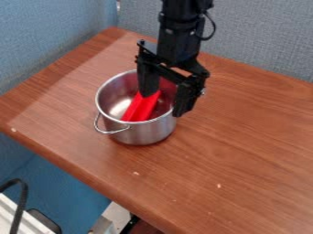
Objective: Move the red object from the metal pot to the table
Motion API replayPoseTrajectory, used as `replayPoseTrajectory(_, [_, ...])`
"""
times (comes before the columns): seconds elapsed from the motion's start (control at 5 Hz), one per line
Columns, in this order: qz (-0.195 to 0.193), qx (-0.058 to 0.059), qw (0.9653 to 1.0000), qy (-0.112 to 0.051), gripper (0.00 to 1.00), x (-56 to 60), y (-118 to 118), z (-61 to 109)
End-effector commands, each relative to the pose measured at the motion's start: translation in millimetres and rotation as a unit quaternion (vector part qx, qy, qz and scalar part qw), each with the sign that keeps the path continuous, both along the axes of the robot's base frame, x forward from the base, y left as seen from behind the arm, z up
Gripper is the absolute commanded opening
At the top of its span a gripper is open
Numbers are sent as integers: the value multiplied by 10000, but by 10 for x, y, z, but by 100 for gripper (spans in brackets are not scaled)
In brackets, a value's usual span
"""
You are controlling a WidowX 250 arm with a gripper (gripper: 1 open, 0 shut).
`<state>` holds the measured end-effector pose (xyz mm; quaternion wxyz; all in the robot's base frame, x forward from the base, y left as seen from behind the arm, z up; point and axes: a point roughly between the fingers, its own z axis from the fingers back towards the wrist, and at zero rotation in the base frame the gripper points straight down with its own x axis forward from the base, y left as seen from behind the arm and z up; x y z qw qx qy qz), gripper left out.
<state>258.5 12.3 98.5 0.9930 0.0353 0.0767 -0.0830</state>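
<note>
A shiny metal pot [123, 128] with a wire loop handle stands on the reddish-brown wooden table [232, 155], left of centre. Inside it the red object [142, 107], a bright red bar, leans from the pot's floor up toward the far rim. My black gripper [167, 88] points down over the pot's right far rim, open. Its left finger hangs in front of the upper end of the red bar, its right finger [189, 99] is at the pot's right rim. Whether a finger touches the bar cannot be told.
A blue fabric wall rises behind the table. The table's front edge runs diagonally at lower left, with dark cables and a floor gap below it. Bare wood stretches to the right of and in front of the pot.
</note>
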Motion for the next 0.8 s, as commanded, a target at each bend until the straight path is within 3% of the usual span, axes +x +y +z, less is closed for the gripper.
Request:
replayPoseTrajectory(0.0, [-51, 69, 9996, -267, 100, -84, 286, 165])
replayPoseTrajectory(0.2, [-108, -49, 9991, -399, 100, -167, 542, 198])
replayPoseTrajectory(0.6, [270, -1, 9984, -490, 100, -5, 407, 247])
